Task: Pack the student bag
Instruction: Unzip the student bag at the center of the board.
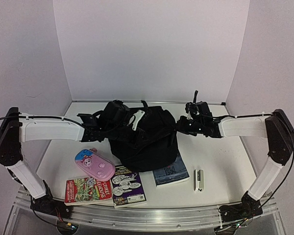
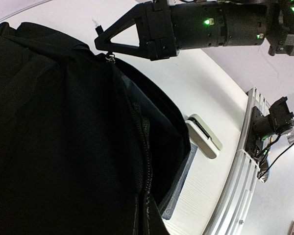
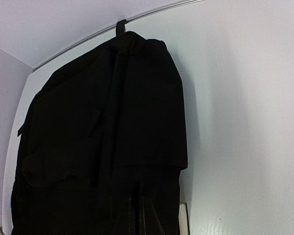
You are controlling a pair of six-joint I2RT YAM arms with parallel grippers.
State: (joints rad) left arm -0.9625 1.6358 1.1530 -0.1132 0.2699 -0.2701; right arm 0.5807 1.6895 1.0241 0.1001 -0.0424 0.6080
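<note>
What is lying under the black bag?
A dark book sticks out from under the bag's near right edge. The book's far part is covered. The bag hides whatever else may lie beneath it.

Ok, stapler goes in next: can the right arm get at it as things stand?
Probably, but not at once: the stapler lies uncovered near that arm's base, while the right tool is shut on the student bag's edge.
</note>
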